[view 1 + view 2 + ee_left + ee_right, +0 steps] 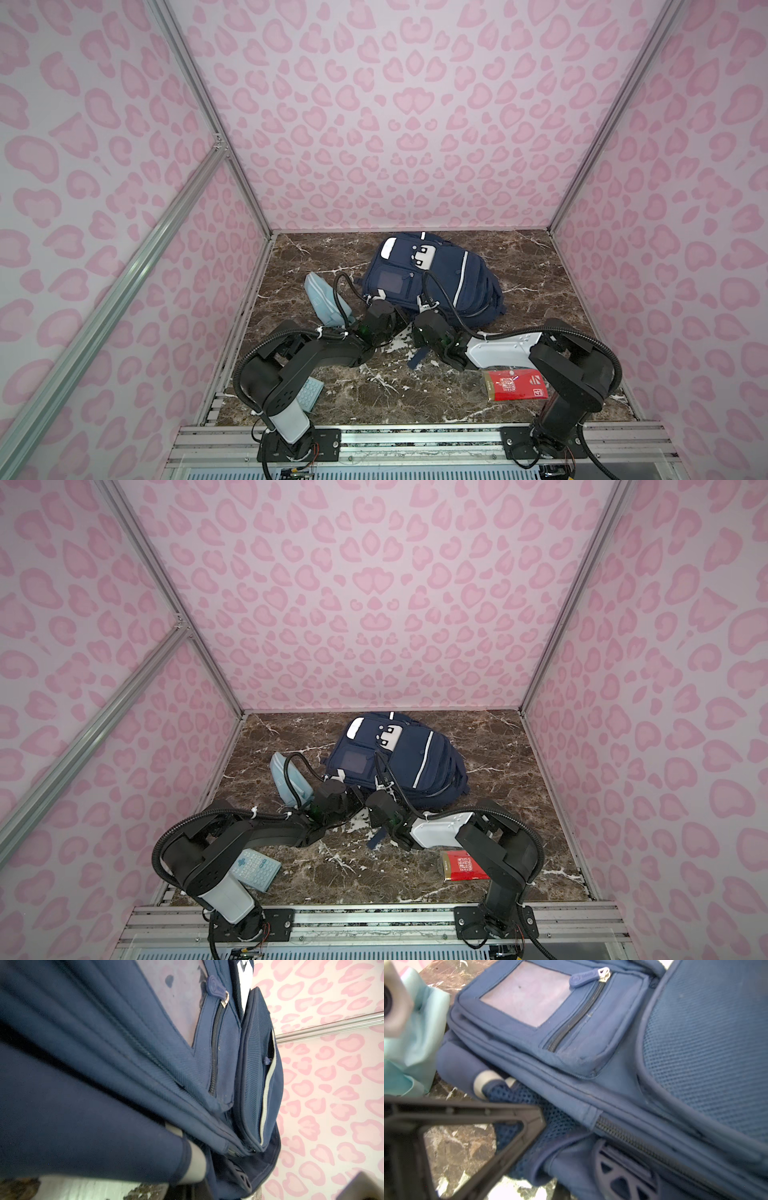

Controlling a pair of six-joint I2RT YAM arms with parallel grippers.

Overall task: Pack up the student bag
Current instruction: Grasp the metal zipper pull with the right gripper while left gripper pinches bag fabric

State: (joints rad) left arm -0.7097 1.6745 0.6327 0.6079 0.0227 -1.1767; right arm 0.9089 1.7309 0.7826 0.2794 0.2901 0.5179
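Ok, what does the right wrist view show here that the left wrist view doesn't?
Only the right wrist view: the light-blue pouch lying beside the student bag. Only the left wrist view: a metal frame rail and the bag's white reflective stripe. Both: the bag's grey window pocket, the zip pull next to it, and a plastic strap buckle.

One marbled counter point(374, 399) carries four loose things, one of each kind: one navy student bag point(432, 278), one light-blue zip pouch point(322, 297), one pale-blue calculator point(257, 868) and one red packet point(515, 384). Two robot arms reach over it, one left arm point(316, 357) and one right arm point(503, 353). Three pink-spotted walls point(395, 124) close in the counter: one behind and one on either side.
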